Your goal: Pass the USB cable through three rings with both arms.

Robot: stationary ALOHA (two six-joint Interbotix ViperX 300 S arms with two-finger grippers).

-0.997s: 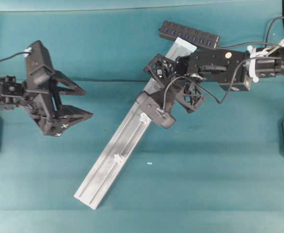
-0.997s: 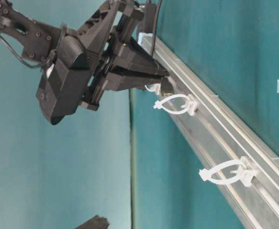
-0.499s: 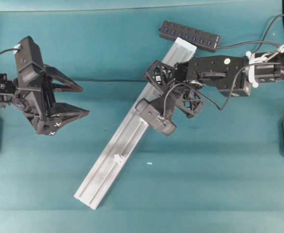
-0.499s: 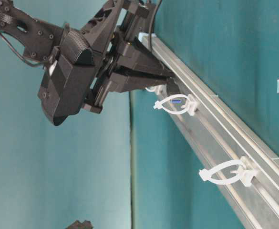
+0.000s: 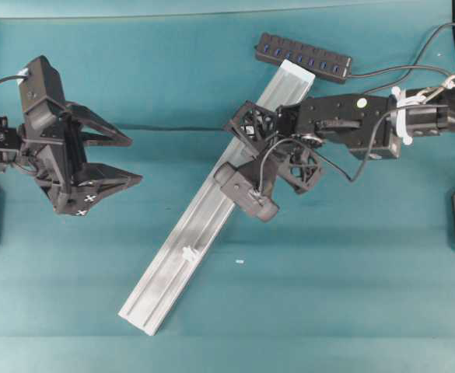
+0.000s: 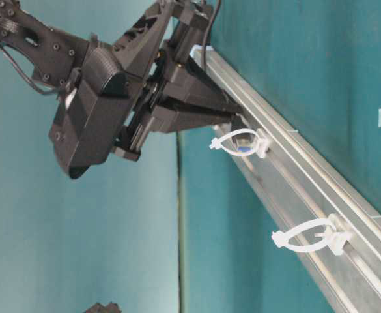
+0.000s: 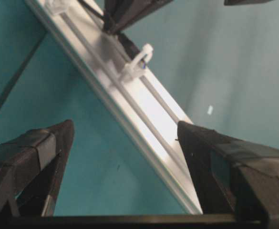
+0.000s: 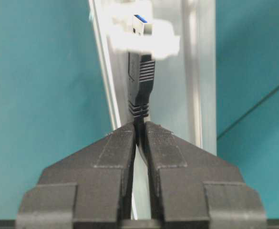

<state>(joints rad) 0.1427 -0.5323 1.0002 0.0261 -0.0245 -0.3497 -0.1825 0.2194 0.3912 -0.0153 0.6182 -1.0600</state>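
- The right gripper [image 8: 140, 136] was clenched on the USB cable [image 8: 140, 90], its fingers pinched together just behind the ribbed strain relief of the plug.
- The silver-and-blue plug tip sat inside a white ring [image 6: 239, 143] mounted on the aluminium rail [image 5: 182, 256]; the wrist view showed the tip projecting through the blurred white loop.
- A second ring [image 6: 307, 235] stood farther down the rail, with nothing in it.
- The third ring [image 7: 57, 5] was visible at the upper edge of the left wrist view, at the far end of the rail.
- The black hub [image 5: 303, 57] lay on the teal table [image 5: 328, 295] beside the upper end of the rail.
- The left gripper [image 5: 122, 161] was released, its fingers spread wide, and it sat well apart from the rail on the left side of the overhead view, holding nothing.
- From the left wrist view, the rail ran diagonally between the two spread fingers [image 7: 29, 157].
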